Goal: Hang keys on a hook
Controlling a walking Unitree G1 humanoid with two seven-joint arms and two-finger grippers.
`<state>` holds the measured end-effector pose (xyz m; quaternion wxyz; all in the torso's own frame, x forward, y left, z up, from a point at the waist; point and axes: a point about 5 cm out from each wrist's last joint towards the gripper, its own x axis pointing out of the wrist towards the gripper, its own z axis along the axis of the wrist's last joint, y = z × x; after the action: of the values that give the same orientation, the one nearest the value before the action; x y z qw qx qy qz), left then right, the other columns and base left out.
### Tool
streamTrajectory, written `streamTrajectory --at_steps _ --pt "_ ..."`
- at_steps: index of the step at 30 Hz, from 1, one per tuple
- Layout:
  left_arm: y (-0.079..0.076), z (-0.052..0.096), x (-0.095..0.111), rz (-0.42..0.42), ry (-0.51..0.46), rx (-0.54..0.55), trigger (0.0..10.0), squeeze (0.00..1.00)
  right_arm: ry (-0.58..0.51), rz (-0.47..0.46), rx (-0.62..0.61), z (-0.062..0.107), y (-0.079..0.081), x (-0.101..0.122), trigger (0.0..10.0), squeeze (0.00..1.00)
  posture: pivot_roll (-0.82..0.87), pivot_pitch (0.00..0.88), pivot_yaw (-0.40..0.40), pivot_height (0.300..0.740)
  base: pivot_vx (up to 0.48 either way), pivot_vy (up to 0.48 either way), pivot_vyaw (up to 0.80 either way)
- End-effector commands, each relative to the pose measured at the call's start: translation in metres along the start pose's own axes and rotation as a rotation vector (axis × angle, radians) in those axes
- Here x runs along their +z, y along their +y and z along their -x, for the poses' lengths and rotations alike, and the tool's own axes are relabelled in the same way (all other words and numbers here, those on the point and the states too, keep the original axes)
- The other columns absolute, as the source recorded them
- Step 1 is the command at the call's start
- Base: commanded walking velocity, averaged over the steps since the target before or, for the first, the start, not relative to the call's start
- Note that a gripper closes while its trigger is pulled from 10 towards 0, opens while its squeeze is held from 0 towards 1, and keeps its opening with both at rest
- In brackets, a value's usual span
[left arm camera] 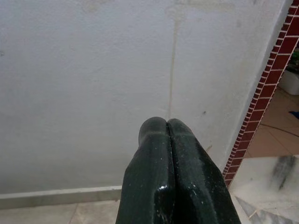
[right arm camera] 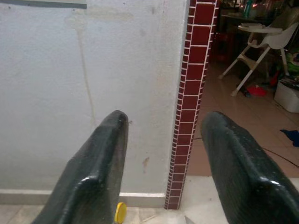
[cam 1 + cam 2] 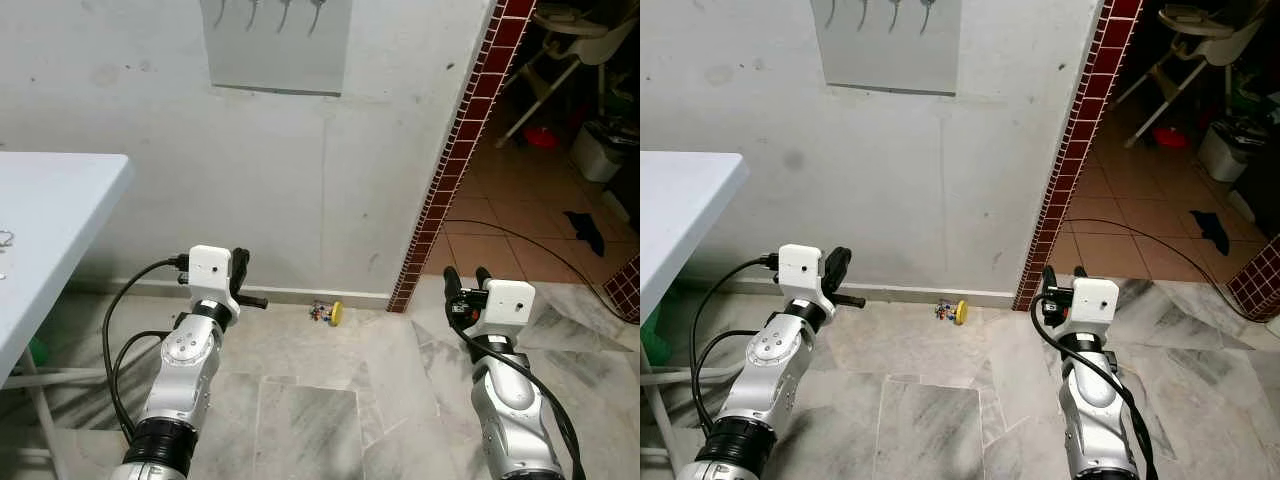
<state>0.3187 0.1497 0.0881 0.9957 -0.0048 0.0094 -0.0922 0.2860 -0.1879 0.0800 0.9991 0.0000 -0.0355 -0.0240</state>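
A small clear jar of colourful bits with a yellow lid (image 3: 328, 313) lies on the marble floor at the foot of the white wall, between my two arms. In the right wrist view the jar's yellow lid (image 2: 120, 212) peeks out beside one finger. High on the wall a grey panel (image 3: 278, 45) carries several metal hooks (image 3: 283, 14), all bare. My left gripper (image 3: 240, 270) is raised at the left with its fingers pressed shut (image 1: 167, 123) on nothing, facing the wall. My right gripper (image 3: 467, 278) stands open (image 2: 166, 117) and empty, right of the jar.
A white table (image 3: 50, 200) juts in at the left, over a green object on the floor. A red-tiled wall corner (image 3: 455, 160) ends the wall on the right; beyond it are a tiled room with a black cable (image 3: 530, 240), a high chair (image 3: 570, 40) and a white bin (image 3: 600, 150).
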Motion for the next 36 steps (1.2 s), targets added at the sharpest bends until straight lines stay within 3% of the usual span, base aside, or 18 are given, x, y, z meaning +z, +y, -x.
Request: streamTrajectory --at_steps 1,26,30,35,36 --pt "0.002 -0.001 0.0 -0.004 0.002 -0.005 10.0 0.0 0.022 -0.009 0.001 0.002 0.0 -0.005 10.0 1.0 -0.04 0.0 0.003 0.74 0.0 0.0 0.0" --pt "0.008 -0.019 0.015 -0.004 -0.037 0.018 10.0 0.0 -0.056 -0.059 0.036 -0.02 0.005 0.008 10.0 1.0 -0.02 0.0 0.005 0.74 0.0 0.0 0.0" --pt "0.007 -0.02 0.014 -0.001 -0.037 0.016 10.0 0.0 -0.042 -0.039 0.009 -0.023 0.004 0.006 10.0 1.0 -0.01 0.0 0.015 0.74 0.0 0.0 0.0" --pt "-0.002 -0.019 0.014 -0.004 -0.037 -0.028 10.0 0.0 -0.066 -0.097 0.012 -0.021 0.009 0.007 10.0 1.0 0.0 0.0 0.04 0.74 0.0 0.0 0.0" --pt "-0.004 -0.019 0.014 -0.008 -0.035 -0.035 10.0 0.0 -0.064 -0.103 0.015 -0.02 0.01 0.006 10.0 0.0 0.01 0.0 0.043 0.74 0.0 0.0 0.0"
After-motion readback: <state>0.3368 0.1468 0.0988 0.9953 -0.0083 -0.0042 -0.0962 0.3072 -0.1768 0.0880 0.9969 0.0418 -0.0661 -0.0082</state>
